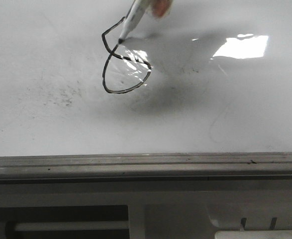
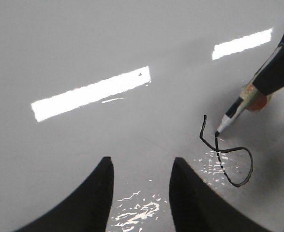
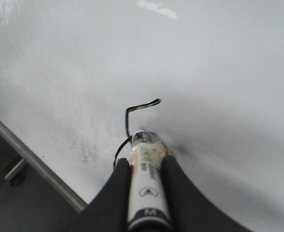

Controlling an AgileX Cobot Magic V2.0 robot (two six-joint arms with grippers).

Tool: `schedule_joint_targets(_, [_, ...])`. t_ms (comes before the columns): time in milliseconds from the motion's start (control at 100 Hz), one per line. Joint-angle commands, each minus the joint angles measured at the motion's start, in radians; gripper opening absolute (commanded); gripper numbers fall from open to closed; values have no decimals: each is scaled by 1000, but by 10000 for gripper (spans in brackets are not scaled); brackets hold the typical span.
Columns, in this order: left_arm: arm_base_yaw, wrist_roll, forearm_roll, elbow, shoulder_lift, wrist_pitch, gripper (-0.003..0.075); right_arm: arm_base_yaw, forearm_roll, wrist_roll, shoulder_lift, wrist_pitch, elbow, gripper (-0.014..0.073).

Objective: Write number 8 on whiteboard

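Black number 8 point(image 1: 120, 59) on whiteboard point(image 1: 46, 59), upper loop unclosed, partly hidden behind marker point(image 3: 146, 186) in right wrist view. Right pincer point(image 3: 145, 166) clamps marker, tip on board; cut off in front view. Left pincer point(image 2: 141, 166) spread apart, holding nothing.

On my feeds the whiteboard point(image 1: 46, 119) reads glossy white, mottled with faint grey smudge specks and bright white glare patches, and its bottom rail point(image 1: 146, 164) is dull grey metal. The number 8 point(image 1: 121, 67) is a thin black line, unfinished at the top. The marker point(image 1: 132, 21) I see has a white barrel with a black tip, a yellowish patterned label and black print near the end. Both the left gripper point(image 2: 139, 193) and the right gripper point(image 3: 146, 188) have plain black fingers.
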Motion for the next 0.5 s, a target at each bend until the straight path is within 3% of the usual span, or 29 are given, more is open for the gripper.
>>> schedule_joint_targets(0, [2,-13,-12,-29,6,-73,262,-31,-73,-2,-30,-57,-36,-63])
schedule_joint_targets(170, [2,-13,-12,-29,6,-47,262,-3,-73,-2,-26,-129,-39,-63])
schedule_joint_targets(340, [2,-13,-12,-29,10,-41,262,24,-73,-2,-27,-88,-39,-63])
schedule_joint_targets(490, [-21,-13,-12,-29,55,-44,262,105,-73,-37,-59,-119,-39,-63])
